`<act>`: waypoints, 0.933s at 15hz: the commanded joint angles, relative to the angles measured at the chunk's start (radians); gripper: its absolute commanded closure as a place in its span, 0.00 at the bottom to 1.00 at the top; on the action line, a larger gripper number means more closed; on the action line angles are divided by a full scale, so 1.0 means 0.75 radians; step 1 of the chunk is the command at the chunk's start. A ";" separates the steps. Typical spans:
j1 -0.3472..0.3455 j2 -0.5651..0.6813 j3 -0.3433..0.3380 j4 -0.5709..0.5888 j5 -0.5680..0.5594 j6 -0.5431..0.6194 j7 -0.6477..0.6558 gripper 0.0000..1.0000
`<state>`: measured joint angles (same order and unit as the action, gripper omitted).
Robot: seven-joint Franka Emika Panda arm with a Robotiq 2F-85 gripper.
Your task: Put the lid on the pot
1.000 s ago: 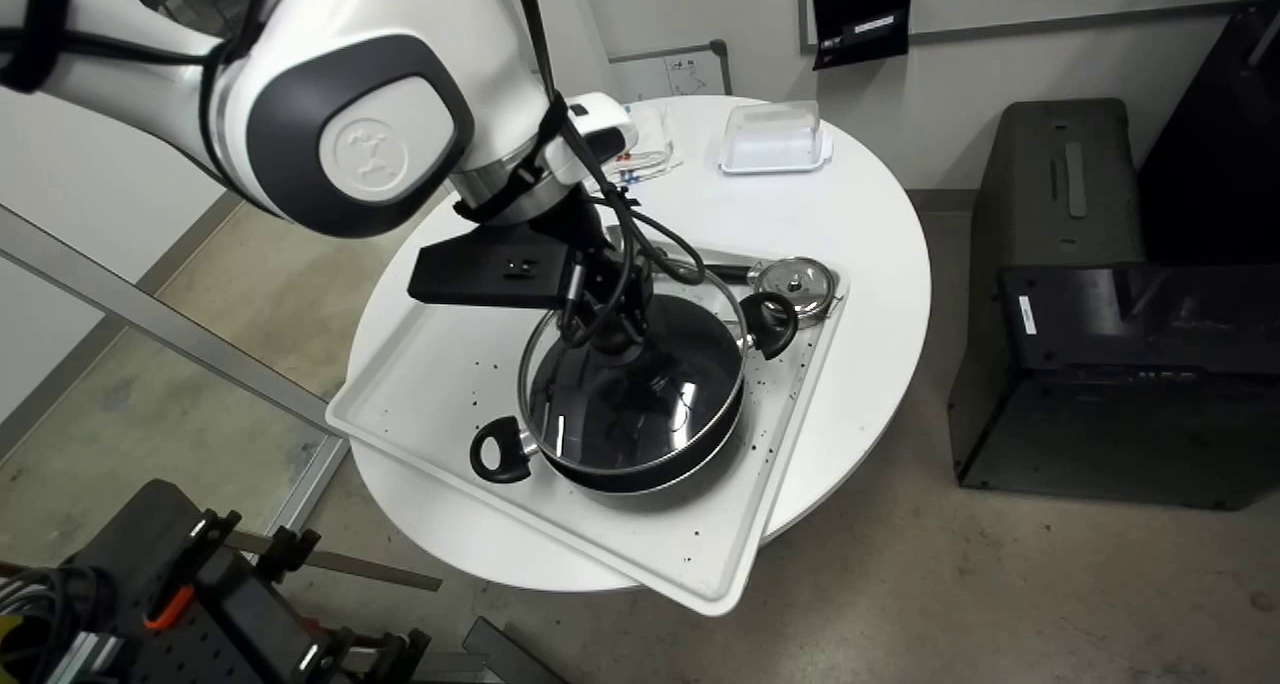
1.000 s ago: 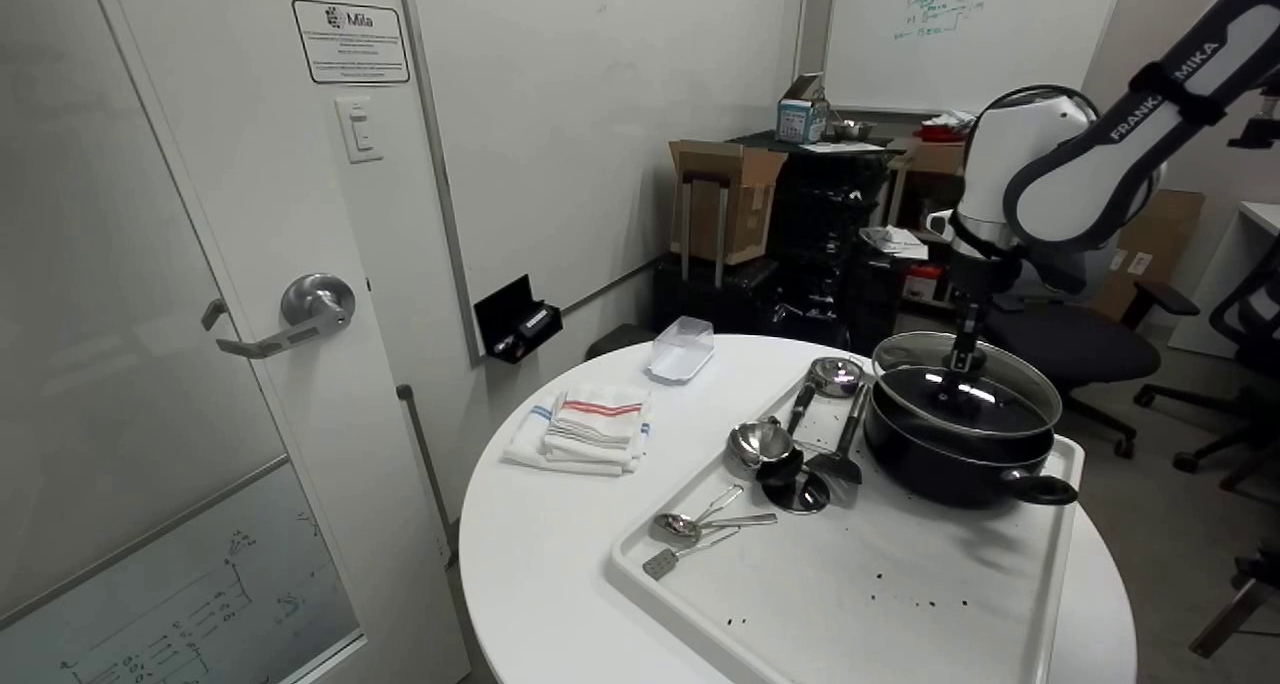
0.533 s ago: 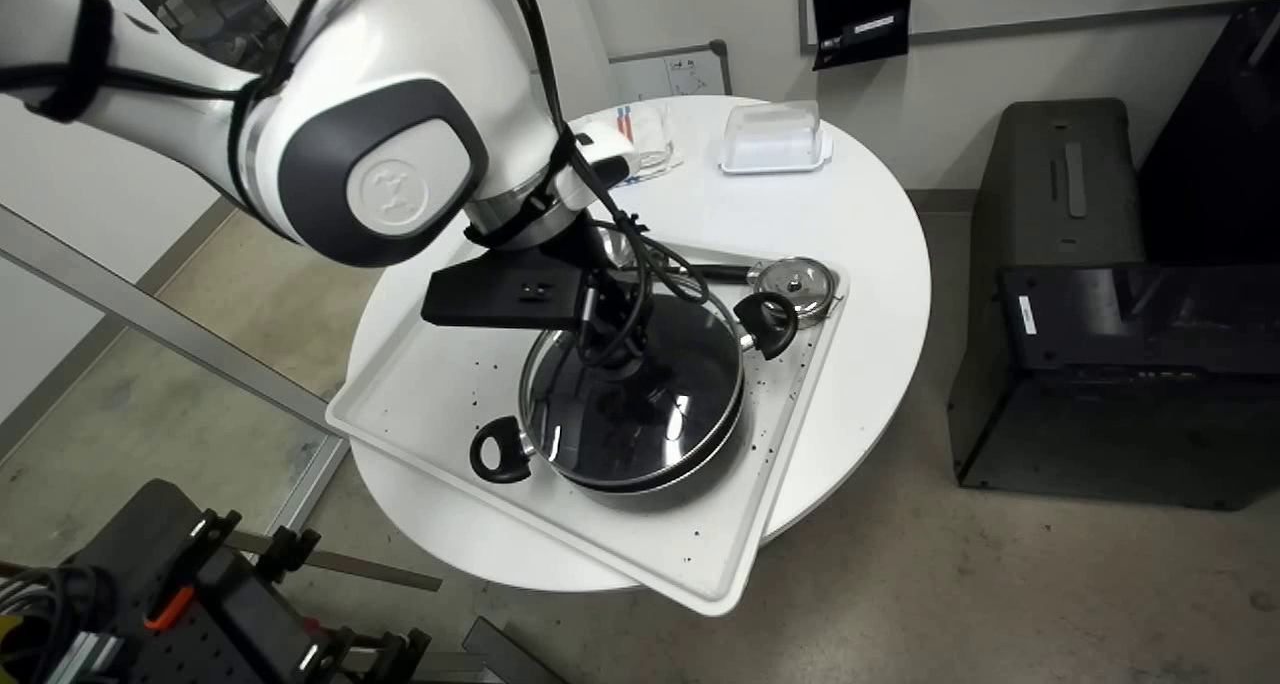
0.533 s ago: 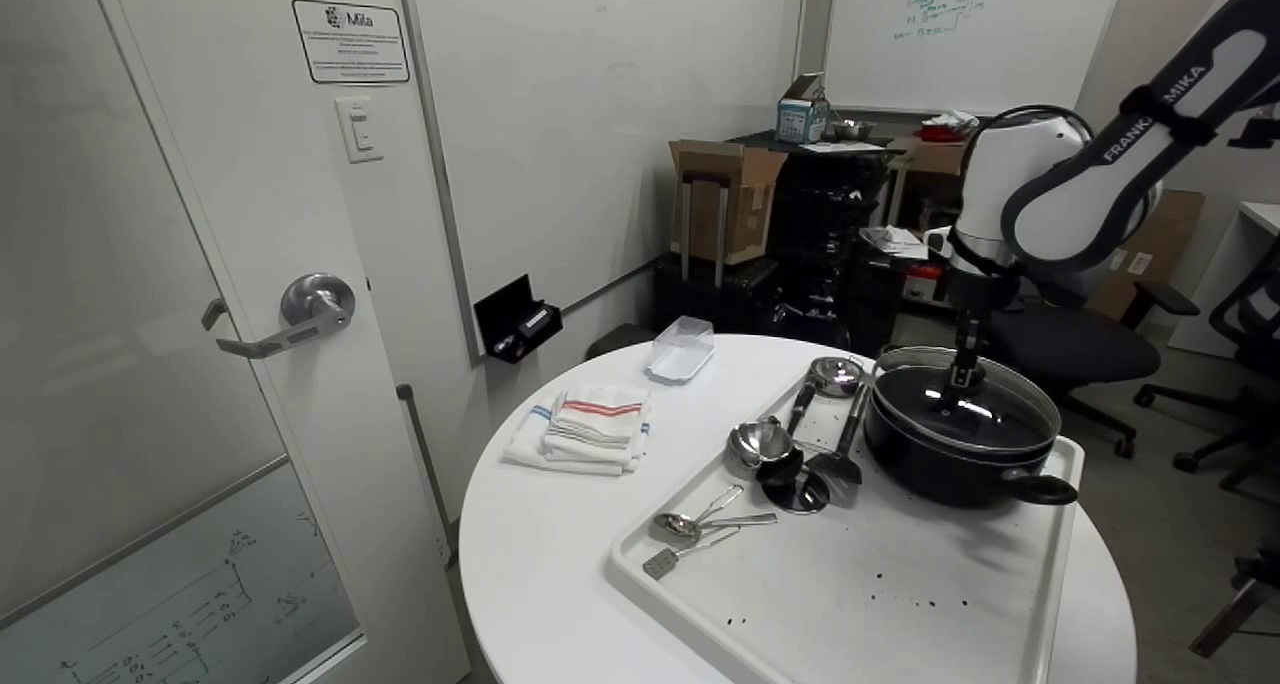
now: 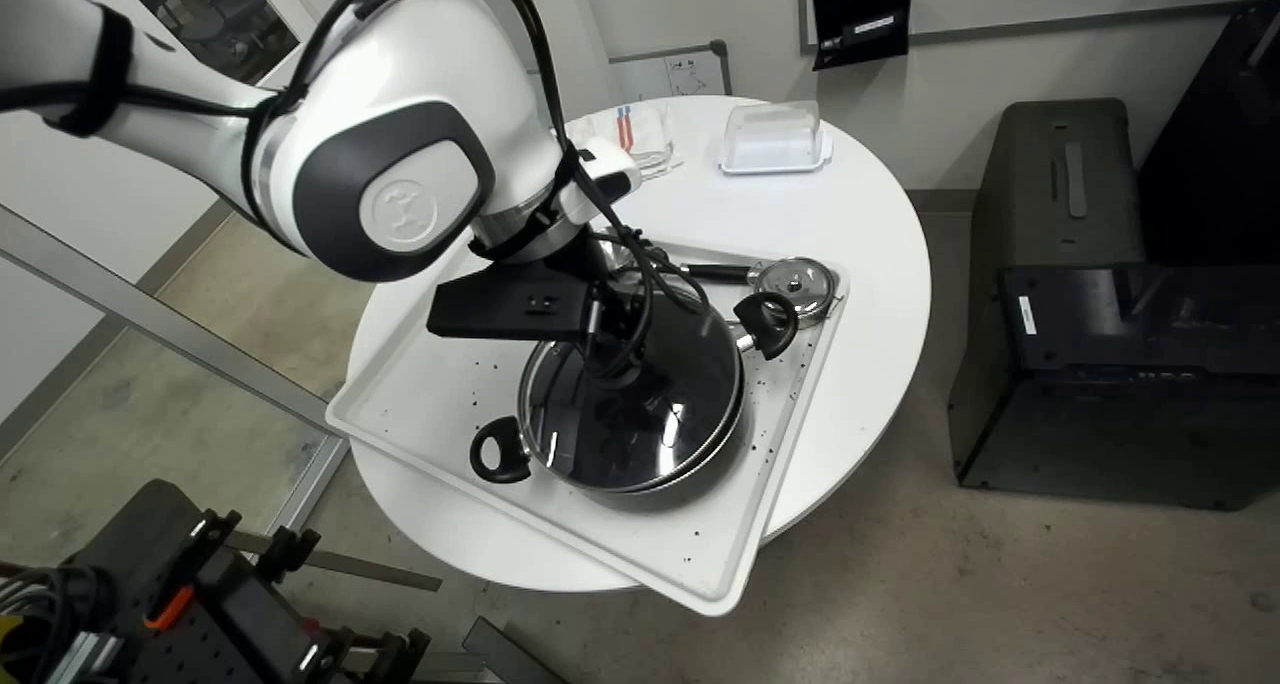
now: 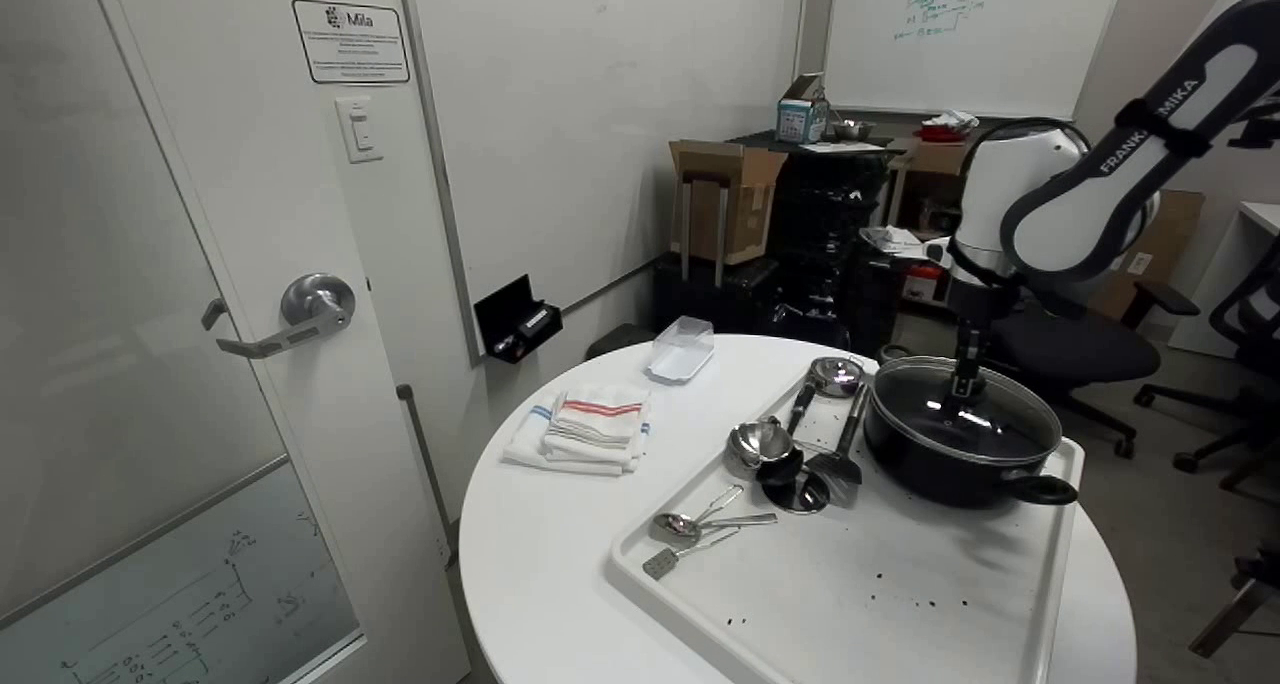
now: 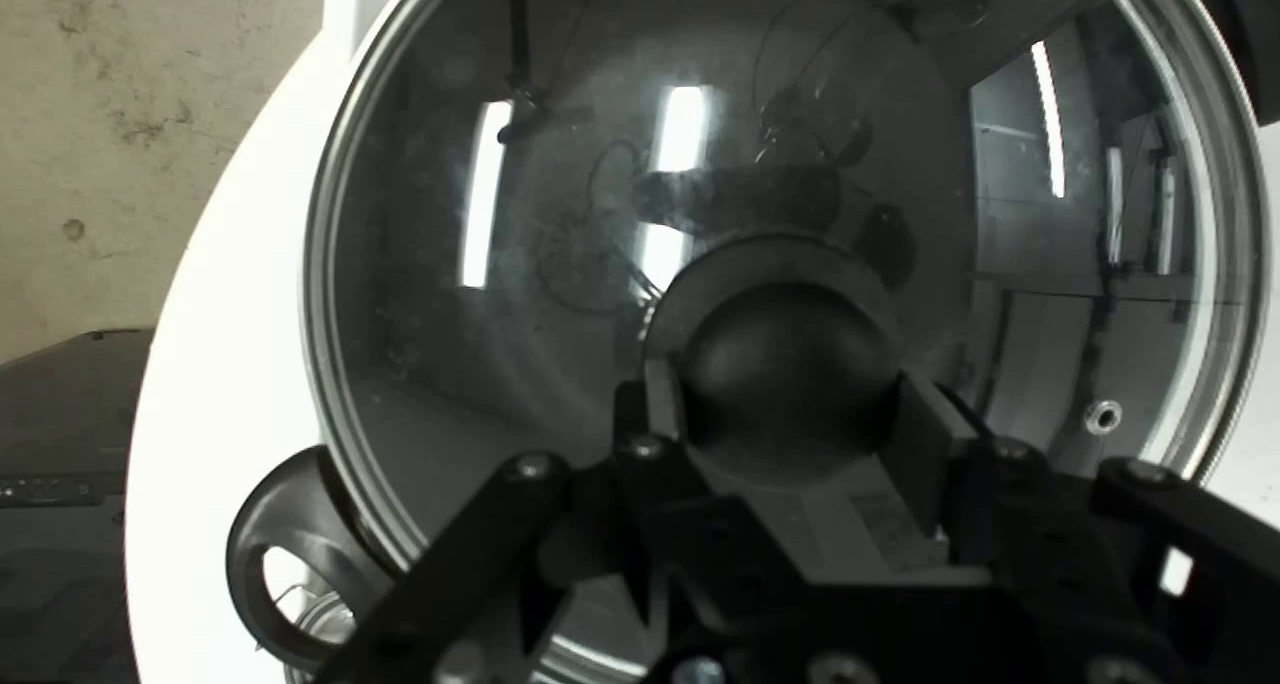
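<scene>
As the end effector [image 7: 785, 396] pinches lid [image 6: 950, 426] by knob [image 7: 790, 359], pot [image 6: 925, 472] beneath, "Mila" sign [image 6: 350, 42]

In an exterior view, the lid [image 6: 935, 422] sits on the pot [image 6: 930, 473] near the far right corner of the tray [image 6: 850, 584]. Towels [image 6: 590, 432] lie near the left edge of the table [image 6: 545, 554].

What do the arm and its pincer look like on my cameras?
The arm has a glossy white shell with dark grey panels and an embossed emblem. Black cables run along it under black straps. Pale lettering reads FRANK, then MIKA past a strap. The pincer is black, with small screw heads and flat grey pads.
</scene>
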<state>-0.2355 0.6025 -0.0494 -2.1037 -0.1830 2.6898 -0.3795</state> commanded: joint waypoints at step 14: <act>-0.057 0.009 0.045 0.050 0.024 -0.001 -0.063 0.75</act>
<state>-0.2622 0.6102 -0.0301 -2.0835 -0.1829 2.6949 -0.3908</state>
